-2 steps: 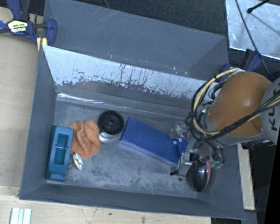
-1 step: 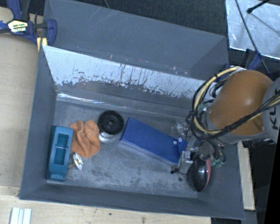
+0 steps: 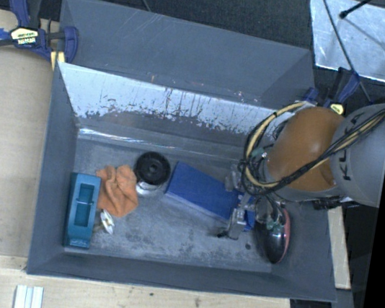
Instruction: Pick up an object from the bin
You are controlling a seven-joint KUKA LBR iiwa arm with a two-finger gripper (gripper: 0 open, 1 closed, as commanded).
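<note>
My gripper (image 3: 239, 217) is low in the right part of the bin, at the right end of a flat dark-blue rectangular block (image 3: 197, 189) that lies tilted on the floor. The gripper's body covers that end of the block. Just right of the gripper lies a black rounded object with a red stripe (image 3: 274, 238), shaped like a computer mouse. A black round lid on a small jar (image 3: 152, 170) sits to the left of the blue block.
A crumpled orange cloth (image 3: 118, 191) lies left of centre, with a small shiny metal piece (image 3: 105, 223) below it. A teal rectangular block (image 3: 82, 210) lies along the left wall. The arm with its orange cover and cables overhangs the bin's right side.
</note>
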